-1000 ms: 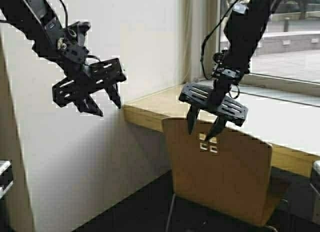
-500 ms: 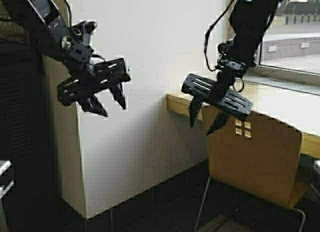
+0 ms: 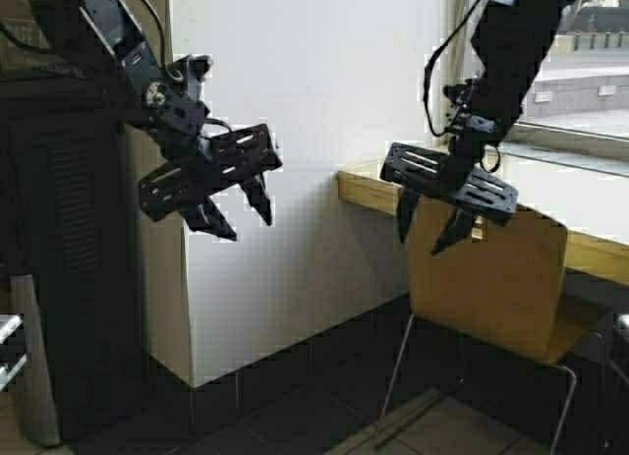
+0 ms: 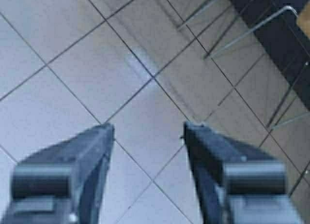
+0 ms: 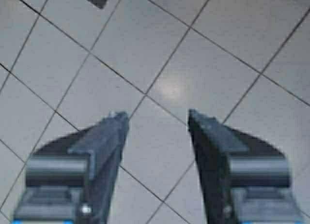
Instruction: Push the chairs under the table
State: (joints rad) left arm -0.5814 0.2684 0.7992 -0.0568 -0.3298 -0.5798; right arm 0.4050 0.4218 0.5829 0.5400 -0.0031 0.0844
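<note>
Chair: While the seat is hard to judge behind the backrest, the tan plywood chair (image 3: 496, 283) stands at the right of the high view with its back toward the robot, its top edge against or just before the table's wood front edge; I judge it largely tucked in, though how far the seat sits under is not certain.
Table: The table (image 3: 369, 192) runs along the window wall from the white partition (image 3: 295, 150) out to the right, pale top above a light wood edge.
Right gripper: The right gripper (image 3: 432, 224) hangs in front of the upper left corner of the backrest, fingers spread apart and holding nothing; the right wrist view shows only floor tiles (image 5: 160, 83) between them.
Left gripper: The left gripper (image 3: 236, 204) hovers before the white partition, well apart from the chair, fingers also spread and empty.
Step in hand: Backing and turning away from the chair.
Doing it well: Keep the fingers clear of the backrest while backing off, so the chair stays where it is.
Risk: A finger catching the backrest could swing the chair sideways.
</note>
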